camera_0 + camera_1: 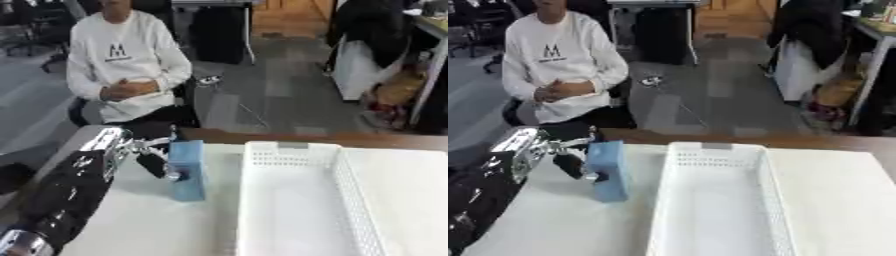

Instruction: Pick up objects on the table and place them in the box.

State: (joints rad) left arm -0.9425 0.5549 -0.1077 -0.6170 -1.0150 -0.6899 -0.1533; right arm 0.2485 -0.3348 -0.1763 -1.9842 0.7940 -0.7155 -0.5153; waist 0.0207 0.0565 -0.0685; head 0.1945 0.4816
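The left arm is seen entering from the lower left corner of the frame and is stretched up toward the middle left, its black casing and silver joints laid along the left edge. The left hand [156, 161] is held at the centre left, its dark fingers [570, 165] curled round a blue box [187, 170], which is kept upright. The right arm and hand are not shown in either view.
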